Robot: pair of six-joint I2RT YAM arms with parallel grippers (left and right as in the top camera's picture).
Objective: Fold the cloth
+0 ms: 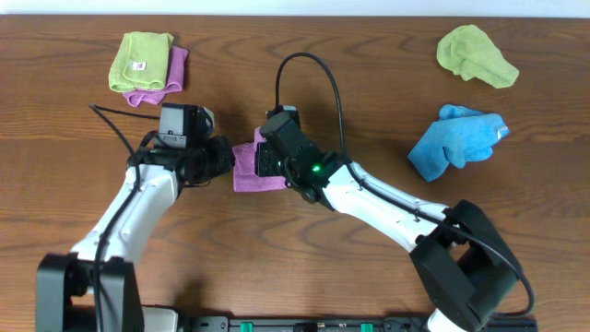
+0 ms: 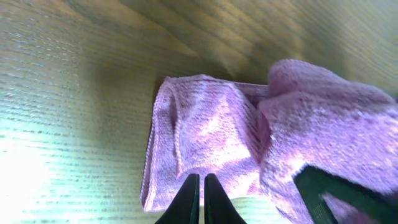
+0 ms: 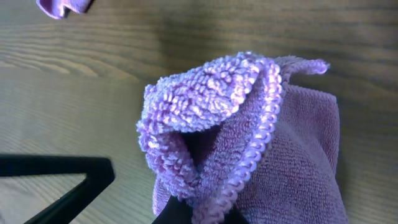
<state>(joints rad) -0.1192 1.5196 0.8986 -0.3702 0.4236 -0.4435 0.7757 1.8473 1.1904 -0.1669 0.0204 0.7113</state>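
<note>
the cloth [image 1: 247, 175] is lying mid-table, between the two claws. the right claw [image 1: 264, 160] is pinching a bunched part of it and holding that part up off the table [image 1: 369, 92], with the stitched hem curling over above the fingers. the rest is sitting in a flat folded layer beside it. the left claw [image 2: 200, 186] is pointing at the cloth's near edge with its jaws drawn almost together and its tips over the fabric. i cannot tell whether any cloth is caught between them. a blue cloth [image 1: 456, 138] is lying well off to the right.
</note>
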